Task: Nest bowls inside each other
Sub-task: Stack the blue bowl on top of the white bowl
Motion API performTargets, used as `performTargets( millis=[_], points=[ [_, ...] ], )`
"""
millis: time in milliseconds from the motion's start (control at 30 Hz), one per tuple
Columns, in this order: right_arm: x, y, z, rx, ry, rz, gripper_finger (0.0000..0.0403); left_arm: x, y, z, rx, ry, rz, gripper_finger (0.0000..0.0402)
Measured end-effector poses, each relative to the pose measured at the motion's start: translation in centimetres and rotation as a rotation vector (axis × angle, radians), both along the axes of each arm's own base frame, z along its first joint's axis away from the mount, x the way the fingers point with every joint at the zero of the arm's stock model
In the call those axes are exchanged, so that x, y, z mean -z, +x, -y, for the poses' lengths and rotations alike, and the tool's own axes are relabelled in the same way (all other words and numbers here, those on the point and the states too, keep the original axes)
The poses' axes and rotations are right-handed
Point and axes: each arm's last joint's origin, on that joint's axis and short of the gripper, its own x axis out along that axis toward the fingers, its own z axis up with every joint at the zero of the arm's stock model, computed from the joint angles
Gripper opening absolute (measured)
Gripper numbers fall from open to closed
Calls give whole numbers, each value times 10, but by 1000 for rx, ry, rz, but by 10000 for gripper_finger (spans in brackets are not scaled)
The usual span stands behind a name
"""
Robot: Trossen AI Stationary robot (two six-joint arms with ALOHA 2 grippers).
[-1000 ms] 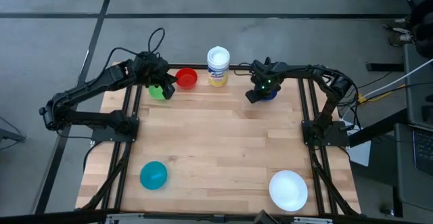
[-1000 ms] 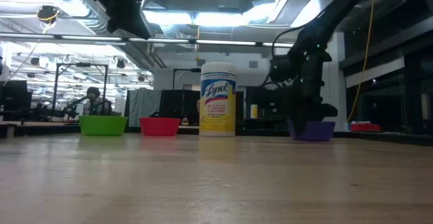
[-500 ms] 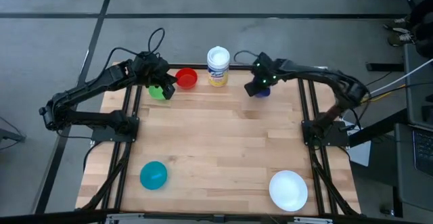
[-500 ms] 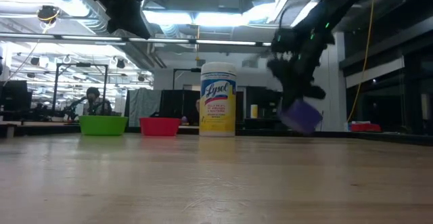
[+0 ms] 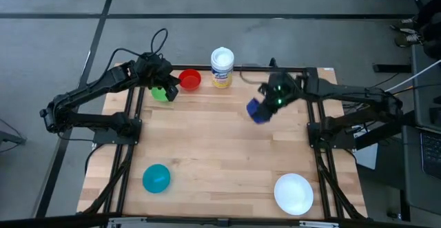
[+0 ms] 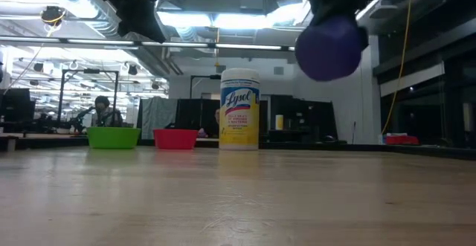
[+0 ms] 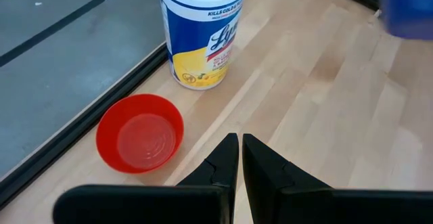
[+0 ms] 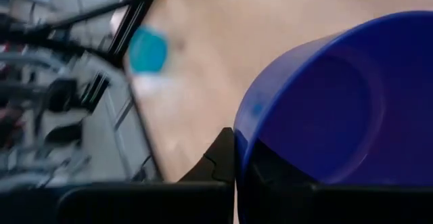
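High view: right gripper carries the blue bowl above the table, right of centre in the upper half of the frame.

Its fingers are pinched on the bowl's rim, as the right wrist view shows, with the bowl filling the right of that frame and tipped on its side. In the low view the bowl hangs in the upper right, well clear of the tabletop. The left gripper sits at upper left over the green bowl, its fingers pressed together with nothing between them. The red bowl lies just right of the green one, the tub beside it. The cyan bowl is at lower left, the white bowl at lower right.
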Motion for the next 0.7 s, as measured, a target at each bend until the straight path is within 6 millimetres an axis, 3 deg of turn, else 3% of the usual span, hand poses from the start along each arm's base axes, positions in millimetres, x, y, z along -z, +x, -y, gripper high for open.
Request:
performTargets(
  millis=[200, 333, 533, 700],
  points=[
    [-2, 1, -78, -132, 140, -53, 1, 0, 0, 0, 12, 12, -7, 18],
    [-9, -7, -128, -108, 254, -54, 1, 0, 0, 0, 18, 18, -10, 18],
    [-9, -43, -196, 39, 402, -135, 1, 0, 1, 1, 45, 12, -6, 18],
    [8, -69, -242, 120, 497, -292, 1, 0, 1, 1, 69, 2, 1, 18]
  ],
)
